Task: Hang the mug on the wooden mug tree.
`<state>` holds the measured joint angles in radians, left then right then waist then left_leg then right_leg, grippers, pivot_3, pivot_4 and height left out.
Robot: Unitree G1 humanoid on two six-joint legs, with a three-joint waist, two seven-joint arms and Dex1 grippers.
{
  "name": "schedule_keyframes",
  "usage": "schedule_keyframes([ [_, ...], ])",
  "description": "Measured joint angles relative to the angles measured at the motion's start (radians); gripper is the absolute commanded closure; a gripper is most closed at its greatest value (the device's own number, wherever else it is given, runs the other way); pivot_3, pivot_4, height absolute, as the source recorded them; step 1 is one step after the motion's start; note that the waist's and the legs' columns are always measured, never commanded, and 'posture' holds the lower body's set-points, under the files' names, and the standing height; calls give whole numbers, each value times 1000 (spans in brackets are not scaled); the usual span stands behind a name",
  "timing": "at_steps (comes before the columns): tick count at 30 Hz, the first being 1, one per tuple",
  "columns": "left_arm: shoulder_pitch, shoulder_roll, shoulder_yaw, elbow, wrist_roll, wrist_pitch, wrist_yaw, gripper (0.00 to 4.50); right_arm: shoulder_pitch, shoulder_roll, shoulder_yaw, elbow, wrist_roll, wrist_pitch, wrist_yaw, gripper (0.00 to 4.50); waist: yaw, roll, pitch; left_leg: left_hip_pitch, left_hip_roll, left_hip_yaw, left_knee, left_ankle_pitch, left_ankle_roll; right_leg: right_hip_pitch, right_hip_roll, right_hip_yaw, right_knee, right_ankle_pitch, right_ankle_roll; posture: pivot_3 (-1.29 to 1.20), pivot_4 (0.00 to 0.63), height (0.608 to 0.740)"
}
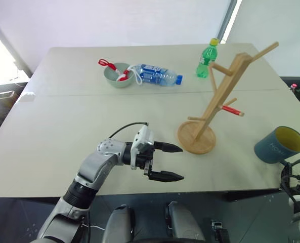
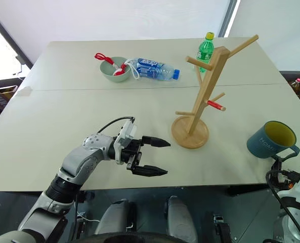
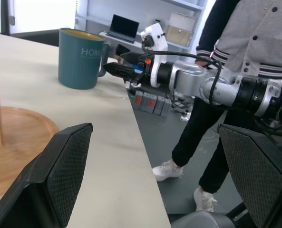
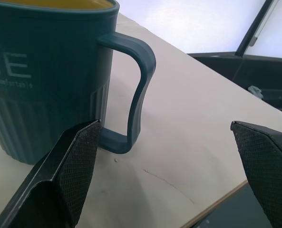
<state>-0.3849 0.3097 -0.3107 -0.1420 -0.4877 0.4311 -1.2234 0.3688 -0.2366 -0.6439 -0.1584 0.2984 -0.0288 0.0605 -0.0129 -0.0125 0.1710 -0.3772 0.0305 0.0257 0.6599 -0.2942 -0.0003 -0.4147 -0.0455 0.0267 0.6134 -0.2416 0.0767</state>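
Left gripper hangs over the near edge of the table, at about 6 o'clock in the head view; fingers spread apart, empty, pointing toward 3 o'clock; nothing between them. Right gripper sits at the table's right edge, about 4 o'clock; fingers wide apart, holding nothing; one finger lies just beside the mug's handle, the other well clear over bare tabletop; contact with the handle cannot be told.

Mug stands upright on the table near the right edge, at 4 o'clock; handle turned toward the right gripper; pale lettering on its side. Mug tree stands right of centre, round base flat on the table, post leaning toward 1 o'clock; pegs bare; one peg red-tipped; mug and tree apart.

Far side: green bottle upright at 1 o'clock; clear bottle lying beside a pale green bowl at 11 o'clock. A person stands beyond the table edge in the left wrist view.
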Motion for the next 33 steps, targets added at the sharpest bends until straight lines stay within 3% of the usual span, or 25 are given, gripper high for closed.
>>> schedule_keyframes([
  [18,7,6,1,0,8,-28,30,0,-186,-73,-23,210,41,16,-12,16,-2,0,0,1,-1,0,1,0,0,2,2,0,0,0,0,0,150,740],
  [22,26,20,3,-17,8,-28,38,0,-211,-88,-29,254,69,16,13,1274,-2,0,0,2,0,0,1,0,0,2,2,1,1,0,0,0,150,740],
  [28,27,22,4,-28,7,-28,50,0,-235,-89,-28,273,113,16,67,4465,-1,0,0,2,-1,0,1,0,0,3,1,1,1,0,0,0,150,740],
  [33,26,22,6,-27,7,-28,56,0,-231,-89,-22,274,118,16,93,4465,-2,0,0,2,-1,0,1,0,0,2,2,1,1,0,0,0,150,740],
])
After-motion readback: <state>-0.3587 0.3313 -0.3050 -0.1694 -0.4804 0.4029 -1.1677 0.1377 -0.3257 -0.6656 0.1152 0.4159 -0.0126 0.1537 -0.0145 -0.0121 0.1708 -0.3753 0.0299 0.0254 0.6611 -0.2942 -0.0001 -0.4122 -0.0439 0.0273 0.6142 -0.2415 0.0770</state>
